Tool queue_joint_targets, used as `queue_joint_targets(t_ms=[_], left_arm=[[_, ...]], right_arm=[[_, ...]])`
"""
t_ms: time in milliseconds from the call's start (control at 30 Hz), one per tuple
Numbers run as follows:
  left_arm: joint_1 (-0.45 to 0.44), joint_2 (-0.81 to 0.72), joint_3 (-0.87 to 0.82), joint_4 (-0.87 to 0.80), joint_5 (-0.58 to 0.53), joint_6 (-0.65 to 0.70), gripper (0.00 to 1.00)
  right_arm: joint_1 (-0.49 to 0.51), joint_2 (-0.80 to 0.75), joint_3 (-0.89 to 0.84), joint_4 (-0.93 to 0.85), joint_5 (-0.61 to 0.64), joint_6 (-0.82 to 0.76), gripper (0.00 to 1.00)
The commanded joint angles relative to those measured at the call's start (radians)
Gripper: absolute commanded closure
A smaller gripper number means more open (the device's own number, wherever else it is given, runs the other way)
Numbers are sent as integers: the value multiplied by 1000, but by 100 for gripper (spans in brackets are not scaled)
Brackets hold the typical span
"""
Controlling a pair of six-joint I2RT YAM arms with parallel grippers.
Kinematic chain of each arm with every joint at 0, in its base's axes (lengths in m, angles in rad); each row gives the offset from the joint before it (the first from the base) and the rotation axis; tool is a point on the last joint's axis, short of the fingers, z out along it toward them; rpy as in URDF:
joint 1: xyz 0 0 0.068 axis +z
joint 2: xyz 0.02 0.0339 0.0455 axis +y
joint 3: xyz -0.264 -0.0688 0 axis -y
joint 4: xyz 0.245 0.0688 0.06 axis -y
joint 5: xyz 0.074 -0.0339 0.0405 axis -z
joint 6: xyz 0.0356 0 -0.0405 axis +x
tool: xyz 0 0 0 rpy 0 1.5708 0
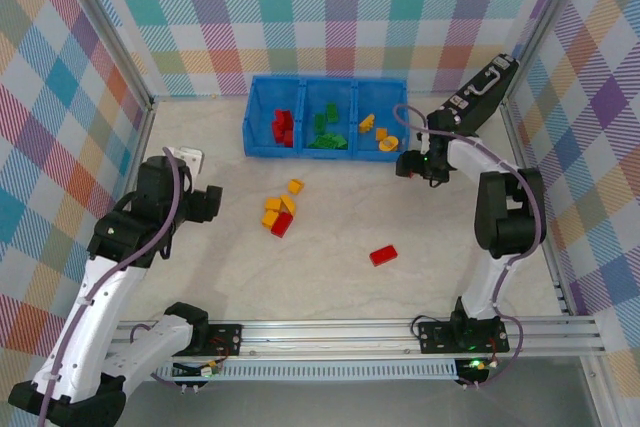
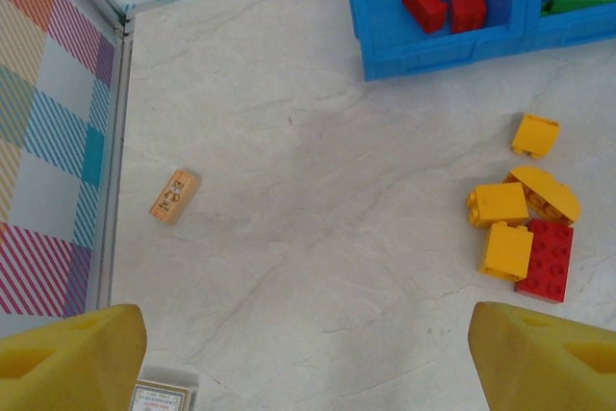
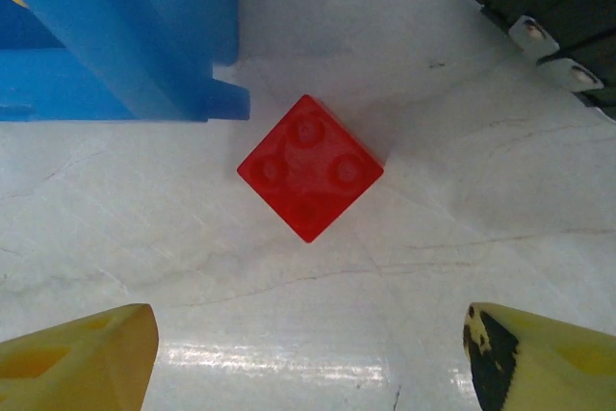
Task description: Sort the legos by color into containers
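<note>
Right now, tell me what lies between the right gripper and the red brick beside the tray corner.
Just bare tabletop: in the right wrist view, the red brick sits ahead of the open right gripper, nothing between them.

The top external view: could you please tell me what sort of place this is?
Probably a robot test cell: a tabletop boxed in by checked walls on aluminium framing, with a left arm and right arm bolted at its near edge.
</note>
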Motion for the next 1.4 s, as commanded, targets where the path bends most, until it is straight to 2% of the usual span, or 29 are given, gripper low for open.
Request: queue_joint_targets(t_ms=[0,567,1067,1200,1367], left_arm=[[7,2,-10,22,18,-10,13],[7,27,2,33,28,-19,13],[7,19,7,27,15,-4,12],[7,13,5,29,14,-2,12],[7,4,2,26,14,-2,12]], right_arm=[[-1,30,37,58,12,-39,18],[37,163,150,47,75,-134,20],[84,242,195,-20,154,-161,44],[87,249,196,-40,157,-164,44],[88,242,168,-52,153,-164,39]])
